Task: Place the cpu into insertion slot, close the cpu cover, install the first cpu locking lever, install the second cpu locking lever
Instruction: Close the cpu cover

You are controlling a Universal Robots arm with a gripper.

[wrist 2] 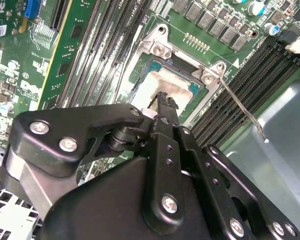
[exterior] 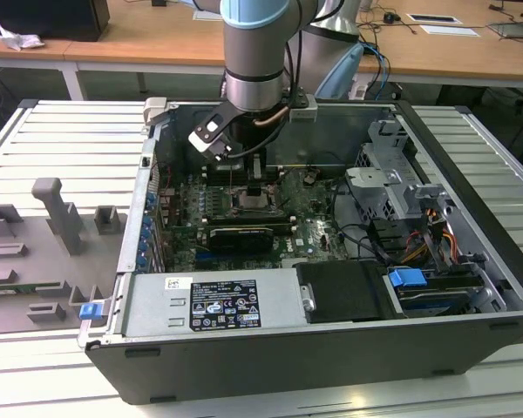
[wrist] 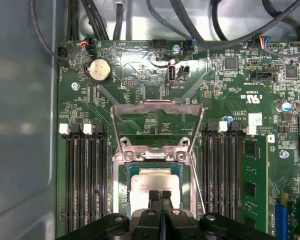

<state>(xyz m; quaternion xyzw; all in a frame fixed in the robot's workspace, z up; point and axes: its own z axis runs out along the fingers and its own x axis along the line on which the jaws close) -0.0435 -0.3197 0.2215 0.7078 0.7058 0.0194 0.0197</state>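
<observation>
The cpu [wrist: 155,181], a pale silvery square, lies flat inside the insertion slot [wrist: 121,180] on the green board. The cpu cover [wrist: 155,103], a thin metal frame, stands swung open behind the slot. My gripper [wrist: 160,196] hovers just over the chip's near edge with its two black fingertips pressed together and nothing between them. In the second wrist view the fingers [wrist 2: 166,106] hang over the cpu [wrist 2: 175,85]. A thin locking lever [wrist 2: 242,107] sticks out loose beside the slot. In the exterior view the arm reaches down into the case over the slot [exterior: 255,207].
Black memory slots [wrist: 85,175] flank the socket on both sides. A long black graphics card [exterior: 240,235] lies in front of the socket, a power supply [exterior: 209,305] nearer still, a drive cage [exterior: 392,183] and cables on the exterior view's right. Grey fixtures [exterior: 57,218] stand outside the case.
</observation>
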